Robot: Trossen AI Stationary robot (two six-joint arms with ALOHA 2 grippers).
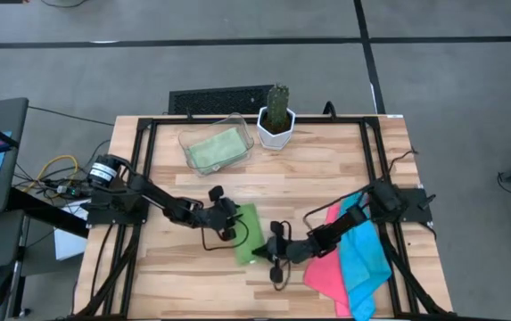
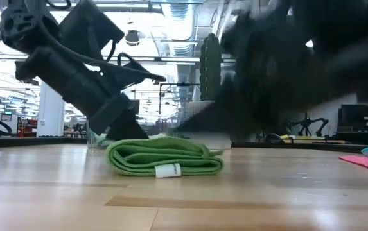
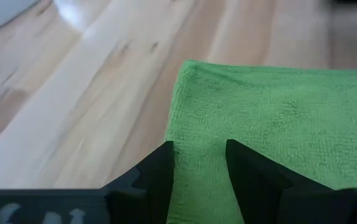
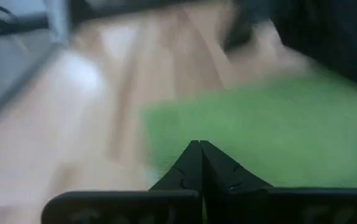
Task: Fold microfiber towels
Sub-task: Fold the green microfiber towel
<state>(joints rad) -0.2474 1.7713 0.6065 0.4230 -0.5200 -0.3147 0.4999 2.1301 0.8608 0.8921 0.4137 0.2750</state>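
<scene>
A: At the centre of the wooden table (image 1: pixel 193 276) we see the bright green microfiber towel, folded into a narrow oblong bundle (image 1: pixel 248 234). In the low view it lies flat on the boards in stacked layers, a small white label (image 2: pixel 168 171) showing at its near edge.

B: We note the left gripper (image 1: pixel 228 225) at the bundle's left side. In its wrist view both dark fingers (image 3: pixel 159 171) stand apart over the green cloth, with towel visible in the gap between them; we cannot tell whether they pinch any of it.

A: The right gripper (image 1: pixel 264 252) sits at the bundle's lower right corner. Its two fingers meet in a point in its wrist view, so we read the jaws as closed; nothing shows between them.

B: Farther right, under the right arm, we see a hot pink microfiber towel (image 1: pixel 325 272) and a cyan blue microfiber towel (image 1: pixel 362 259) lying loosely, the blue overlapping the pink.

A: At the table's far edge we find a clear plastic tray (image 1: pixel 193 136) holding a pale green folded towel (image 1: pixel 215 149), and just beside it a green cactus in a white pot (image 1: pixel 276 120).
</scene>
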